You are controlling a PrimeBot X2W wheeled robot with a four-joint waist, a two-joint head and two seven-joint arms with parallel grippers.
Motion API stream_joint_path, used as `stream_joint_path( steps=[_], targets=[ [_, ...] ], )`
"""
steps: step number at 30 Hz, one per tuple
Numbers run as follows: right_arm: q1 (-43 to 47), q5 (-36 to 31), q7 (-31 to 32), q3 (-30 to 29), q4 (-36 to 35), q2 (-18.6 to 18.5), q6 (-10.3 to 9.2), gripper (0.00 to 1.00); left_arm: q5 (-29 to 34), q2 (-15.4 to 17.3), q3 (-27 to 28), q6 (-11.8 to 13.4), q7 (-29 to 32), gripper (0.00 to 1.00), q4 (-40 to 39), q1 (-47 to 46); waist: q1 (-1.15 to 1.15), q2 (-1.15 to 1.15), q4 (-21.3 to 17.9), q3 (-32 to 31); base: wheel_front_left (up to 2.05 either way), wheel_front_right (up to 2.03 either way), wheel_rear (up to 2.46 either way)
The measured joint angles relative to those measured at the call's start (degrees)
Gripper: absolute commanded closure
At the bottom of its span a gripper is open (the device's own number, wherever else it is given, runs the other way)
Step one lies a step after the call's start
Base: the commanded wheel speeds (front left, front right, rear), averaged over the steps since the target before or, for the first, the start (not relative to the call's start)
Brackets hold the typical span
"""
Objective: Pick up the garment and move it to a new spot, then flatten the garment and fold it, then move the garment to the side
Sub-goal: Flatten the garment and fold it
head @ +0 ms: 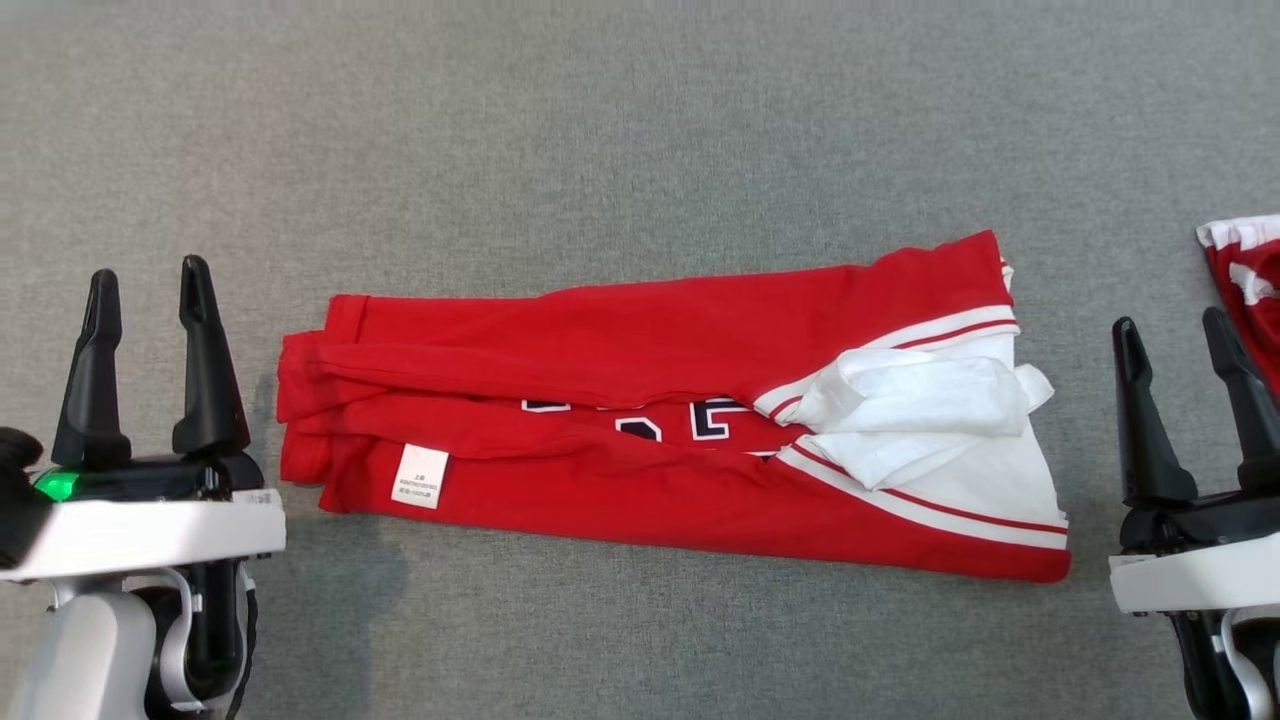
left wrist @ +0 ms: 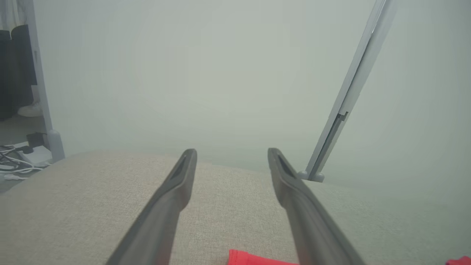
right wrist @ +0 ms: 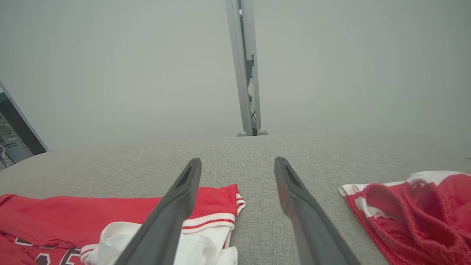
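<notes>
The red garment point(head: 640, 420) lay folded into a long band across the middle of the grey tabletop point(head: 600, 130), with its white-trimmed end toward the right and a white label point(head: 419, 476) near its left end. The left pincer point(head: 148, 270) stood spread and empty just beside the garment's left end, while the right pincer point(head: 1170, 320) stood spread and empty near its right end. A second red-and-white garment point(head: 1245, 270) lay bunched just beyond the right pincer.
</notes>
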Motion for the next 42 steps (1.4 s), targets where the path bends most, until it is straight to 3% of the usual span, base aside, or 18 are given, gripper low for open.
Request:
stream_joint_path(
  steps=[4, 10, 17, 29, 38, 42],
  targets=[
    [0.0, -2.4, 0.4, 0.0, 1.4, 0.6, 0.00, 0.00, 6.3, -1.2, 1.0, -0.6, 0.0, 0.00, -0.1, 2.2, 0.00, 0.00, 0.1, -2.1, 0.00, 0.00, 0.00],
    [0.7, -3.4, 0.4, 0.6, 3.8, 1.6, 0.00, 0.00, 11.0, -2.1, 0.5, -1.1, 0.0, 0.00, 1.2, 5.4, 0.00, 0.00, 0.6, -5.0, 0.00, 0.00, 0.00],
    [1.1, -3.0, 0.4, 0.5, 5.7, 1.7, 0.00, 0.00, 12.0, -3.0, -0.2, -2.1, 0.0, 0.00, 3.1, 6.0, 0.00, 0.00, 1.7, -6.2, 0.00, 0.00, 0.00],
    [-0.4, -2.0, 0.5, -5.1, 11.8, 0.2, 0.00, 0.00, 12.9, -4.4, -0.4, -3.4, 0.0, 0.00, 4.2, 4.5, 0.00, 0.00, 3.4, -5.4, 0.00, 0.00, 0.00],
    [-3.6, 1.9, 1.9, 3.2, 22.6, 1.8, 0.00, 0.00, 13.9, -6.0, -1.3, -4.9, 0.0, 0.00, 5.4, 2.3, 0.00, 0.00, 4.7, -3.5, 0.00, 0.00, 0.00],
    [-4.9, 2.8, 1.4, 4.1, 27.1, 1.9, 0.00, 0.00, 14.4, -6.5, -1.4, -5.4, 0.0, 0.00, 5.8, 2.0, 0.00, 0.00, 4.8, -2.9, 0.00, 0.00, 0.00]
  ],
)
